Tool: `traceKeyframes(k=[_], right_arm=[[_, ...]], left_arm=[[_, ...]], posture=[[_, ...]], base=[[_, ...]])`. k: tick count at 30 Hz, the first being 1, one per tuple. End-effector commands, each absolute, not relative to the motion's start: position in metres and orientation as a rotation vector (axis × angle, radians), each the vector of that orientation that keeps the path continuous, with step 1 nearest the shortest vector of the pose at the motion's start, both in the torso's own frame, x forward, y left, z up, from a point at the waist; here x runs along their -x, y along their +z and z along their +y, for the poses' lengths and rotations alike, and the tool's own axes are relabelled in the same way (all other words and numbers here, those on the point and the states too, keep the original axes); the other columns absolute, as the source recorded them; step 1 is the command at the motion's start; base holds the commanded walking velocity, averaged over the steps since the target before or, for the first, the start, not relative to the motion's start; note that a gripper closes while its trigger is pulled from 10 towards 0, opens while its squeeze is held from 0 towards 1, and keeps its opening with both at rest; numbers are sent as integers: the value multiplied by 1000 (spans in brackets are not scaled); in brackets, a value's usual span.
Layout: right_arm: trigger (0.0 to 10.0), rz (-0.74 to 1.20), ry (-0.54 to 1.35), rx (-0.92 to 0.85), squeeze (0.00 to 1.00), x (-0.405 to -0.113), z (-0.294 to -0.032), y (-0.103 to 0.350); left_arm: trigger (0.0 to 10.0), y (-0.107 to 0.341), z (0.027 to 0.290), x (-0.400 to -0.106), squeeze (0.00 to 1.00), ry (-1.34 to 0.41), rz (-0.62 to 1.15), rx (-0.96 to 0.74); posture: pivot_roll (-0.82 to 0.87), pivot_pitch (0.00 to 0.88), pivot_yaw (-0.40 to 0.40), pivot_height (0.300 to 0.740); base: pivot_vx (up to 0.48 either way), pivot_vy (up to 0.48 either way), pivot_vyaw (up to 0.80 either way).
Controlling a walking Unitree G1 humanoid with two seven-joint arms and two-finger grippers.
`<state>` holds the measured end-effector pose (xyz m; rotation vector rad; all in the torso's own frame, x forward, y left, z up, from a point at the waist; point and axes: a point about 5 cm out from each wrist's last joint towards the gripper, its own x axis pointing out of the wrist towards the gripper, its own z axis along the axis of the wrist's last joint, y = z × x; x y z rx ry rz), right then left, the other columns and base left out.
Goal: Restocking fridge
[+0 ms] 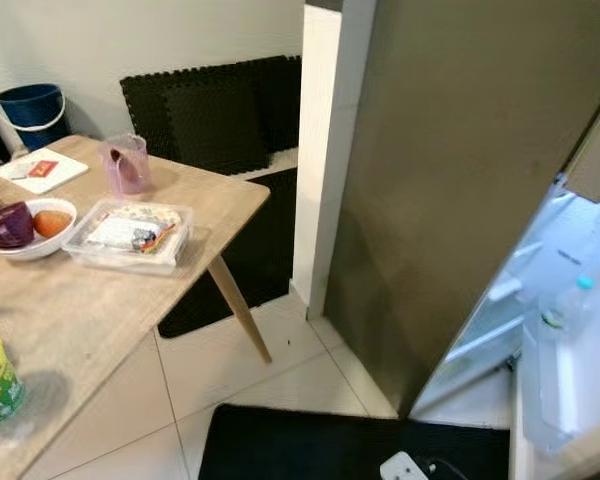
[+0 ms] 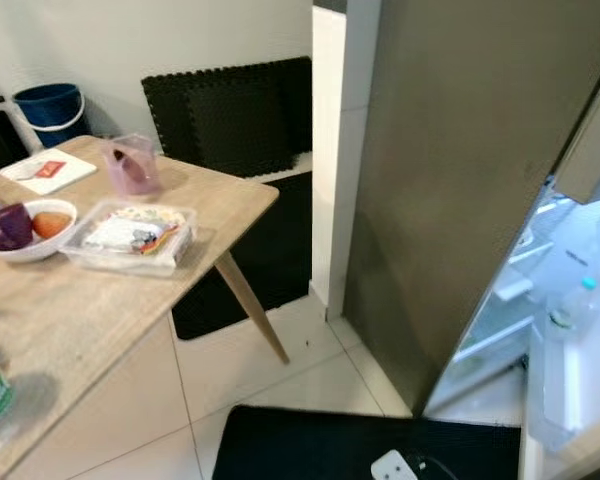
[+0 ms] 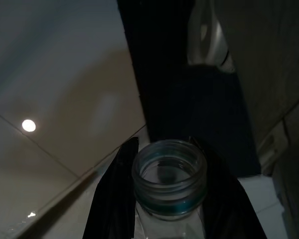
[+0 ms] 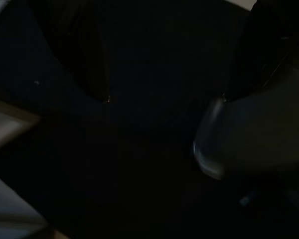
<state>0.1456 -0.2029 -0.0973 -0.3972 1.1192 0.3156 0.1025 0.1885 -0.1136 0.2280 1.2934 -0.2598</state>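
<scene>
Clear open-necked bottle between left gripper fingers; fridge door ajar

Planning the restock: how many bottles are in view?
2: a capped bottle stands in the open fridge door shelf; an uncapped bottle sits between the left gripper fingers. Others may be hidden.

You're looking at a pale wood-grain tabletop carrying a white bowl with an orange fruit and a dark purple cup. A pink translucent cup stands behind a clear tray. A navy bucket sits by the white wall. The fridge door is brownish grey, the mat black. Your left claw's fingers are black around a clear bottle with a teal-tinted neck.
</scene>
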Motion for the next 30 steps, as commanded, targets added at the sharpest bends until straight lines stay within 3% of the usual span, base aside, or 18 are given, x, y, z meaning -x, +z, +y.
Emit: traceKeyframes(k=[1,14,22,30], right_arm=[[10000,1121,312,393,0,-145,-202,-98],[10000,1107,300,378,0,-146,-198,-98],[10000,1029,273,336,0,-167,-196,-89],[10000,919,269,307,0,-199,-189,-74]], left_arm=[[10000,-110,179,-118,0,-283,1227,-218],[10000,-111,179,-116,0,-283,1231,-214],[10000,-111,179,-115,0,-286,1232,-213],[10000,-110,178,-118,0,-282,1224,-213]], posture=[[-46,0,-13,740],[-44,1,-10,740],[-52,5,-8,740],[-51,6,-10,740]], base=[[0,-379,0],[0,-410,0],[0,-400,0],[0,-301,-706]])
